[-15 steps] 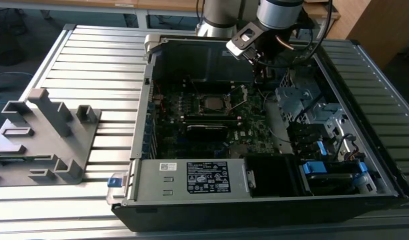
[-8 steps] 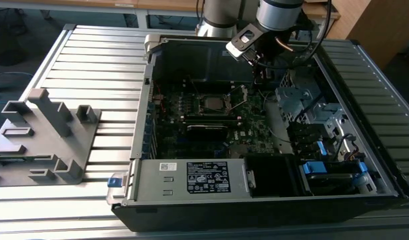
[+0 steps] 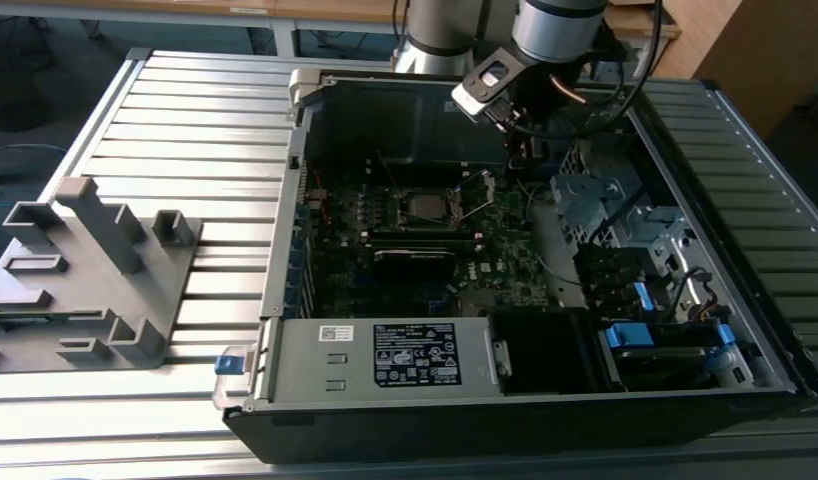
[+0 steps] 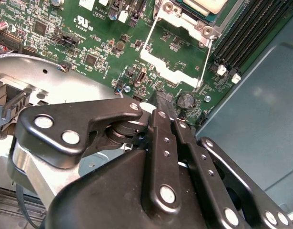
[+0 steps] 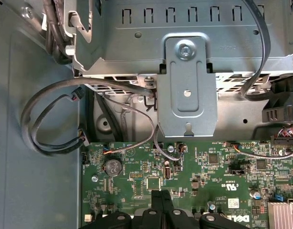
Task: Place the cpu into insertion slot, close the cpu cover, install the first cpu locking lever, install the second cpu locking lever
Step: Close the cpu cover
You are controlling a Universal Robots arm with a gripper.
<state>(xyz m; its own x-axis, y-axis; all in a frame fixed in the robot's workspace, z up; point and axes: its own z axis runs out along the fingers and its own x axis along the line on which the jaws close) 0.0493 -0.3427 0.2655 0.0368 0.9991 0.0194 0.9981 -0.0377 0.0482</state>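
Your open computer case lies on the slatted table, with the motherboard flat inside it. The cpu sits in the insertion slot, silver-grey top up. The cpu cover stands open, lifted off the chip on the side toward the grey metal cage, and green board shows through its window.

Your gripper hangs close over the board just past the cover's free edge, beside the coin battery. Its 2 fingers are pressed together and carry nothing. You cannot tell whether the tips touch the board.

Also in the case, a labelled power supply box fills the near wall, and drive bays with blue tabs sit beside it. Grey cables loop between the case wall and a metal bracket. Long black memory slots run along the socket's far side. A grey plastic fixture stands on the table at the exterior view's left, well apart from the case.
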